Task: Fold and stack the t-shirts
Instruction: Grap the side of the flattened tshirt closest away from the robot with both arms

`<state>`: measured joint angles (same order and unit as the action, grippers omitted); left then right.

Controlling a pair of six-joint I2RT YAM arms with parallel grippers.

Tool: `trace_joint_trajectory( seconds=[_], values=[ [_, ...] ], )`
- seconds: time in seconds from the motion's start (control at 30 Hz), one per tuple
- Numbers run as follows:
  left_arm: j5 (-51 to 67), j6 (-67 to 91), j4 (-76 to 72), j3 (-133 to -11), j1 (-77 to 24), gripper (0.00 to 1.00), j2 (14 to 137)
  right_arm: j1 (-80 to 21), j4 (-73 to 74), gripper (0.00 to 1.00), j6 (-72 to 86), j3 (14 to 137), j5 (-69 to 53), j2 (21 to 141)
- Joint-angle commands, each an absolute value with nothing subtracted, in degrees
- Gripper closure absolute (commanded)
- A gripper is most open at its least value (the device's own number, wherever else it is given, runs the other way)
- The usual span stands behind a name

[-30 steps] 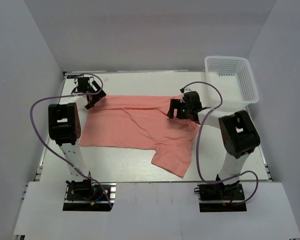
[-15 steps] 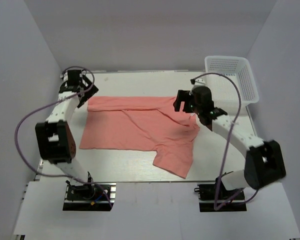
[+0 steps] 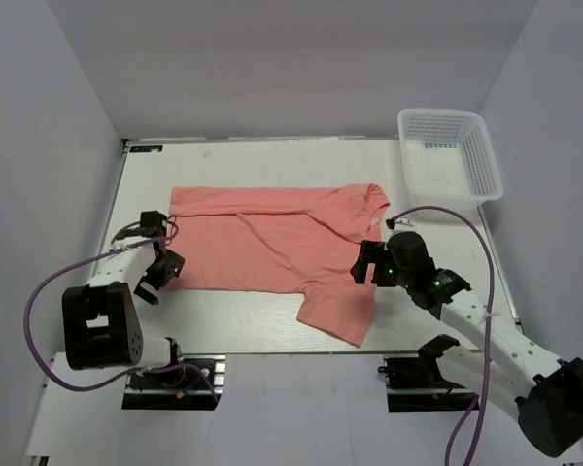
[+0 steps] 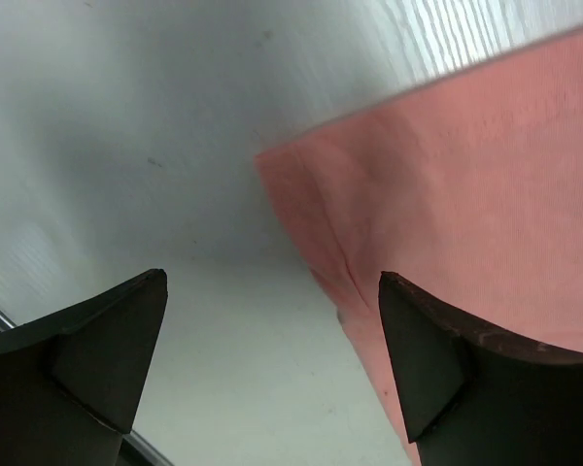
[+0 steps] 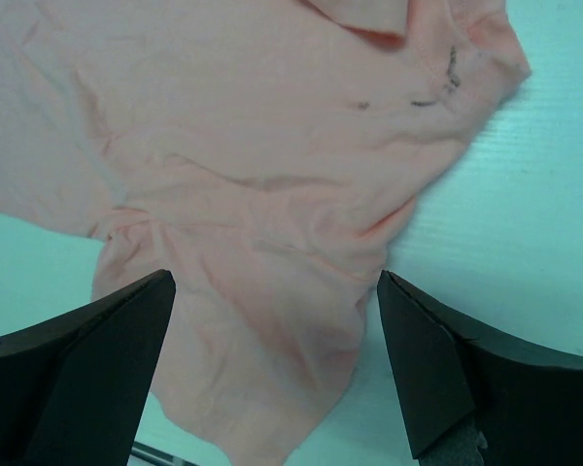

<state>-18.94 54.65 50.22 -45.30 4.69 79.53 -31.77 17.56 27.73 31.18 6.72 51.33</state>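
Observation:
The salmon-pink t-shirt (image 3: 272, 238) lies spread on the white table, partly folded, its collar at the right (image 3: 374, 199) and a flap reaching toward the front edge (image 3: 335, 311). My left gripper (image 3: 161, 262) is open and empty, low at the shirt's near left corner; in the left wrist view that corner (image 4: 301, 184) lies between the fingers (image 4: 107, 340). My right gripper (image 3: 366, 264) is open and empty, just above the shirt's right side. The right wrist view shows the wrinkled shirt (image 5: 272, 175) below the open fingers (image 5: 437, 359).
A white plastic mesh basket (image 3: 450, 155) stands at the back right corner of the table (image 3: 253, 160). Grey walls close in both sides. Purple cables loop from both arms.
Both grippers have left the shirt's far edge and moved toward the near side. The left went to the shirt's near left corner, the right to its right side. The far edge now lies flat.

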Motion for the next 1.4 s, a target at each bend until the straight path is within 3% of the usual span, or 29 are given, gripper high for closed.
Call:
trace_joint_trajectory(
  seconds=[0.0,0.1,0.23,0.53,0.67,0.8,1.1,1.17,1.23,1.33,1.37],
  values=[
    [-23.99,59.85,49.67,-44.48,5.88,0.0,75.07,-32.26,21.7,0.1,28.56,29.88,6.68,49.75],
    [-25.22,60.55,47.38,-43.95,6.5,0.06,75.84,-33.13,21.71,0.1,28.91,28.92,3.79,48.69],
    [-23.91,60.56,43.52,-41.23,6.5,0.27,78.66,-34.36,25.73,0.1,31.46,29.0,3.87,48.87],
    [-24.43,61.08,39.03,-40.17,7.03,0.29,80.33,-39.63,31.03,0.11,36.82,25.32,0.97,51.85],
    [-23.74,59.77,36.31,-39.64,7.03,0.5,82.17,-42.8,30.67,0.11,40.86,25.13,-1.4,50.98],
    [-21.71,57.92,34.28,-39.64,7.03,1.0,84.37,-46.92,32.52,0.11,43.85,25.23,-0.35,52.81],
    [-23.47,56.78,34.2,-38.85,7.03,1.0,79.9,-53.69,30.41,0.21,50.27,25.4,-1.67,63.37],
    [-23.47,56.78,34.19,-38.23,7.03,1.0,77.97,-54.05,30.58,0.41,50.89,25.93,-0.44,64.5],
    [-23.47,56.78,34.19,-38.23,7.03,1.0,77.18,-54.93,31.54,0.73,53.61,26.8,1.65,66.0],
    [-23.47,56.78,34.19,-37.71,7.03,1.0,76.55,-55.72,36.19,0.86,57.21,28.56,5.53,70.73],
    [-23.47,56.26,34.19,-37.71,7.03,1.0,76.03,-56.07,36.56,0.95,57.74,29.0,5.89,72.49]
  ],
)
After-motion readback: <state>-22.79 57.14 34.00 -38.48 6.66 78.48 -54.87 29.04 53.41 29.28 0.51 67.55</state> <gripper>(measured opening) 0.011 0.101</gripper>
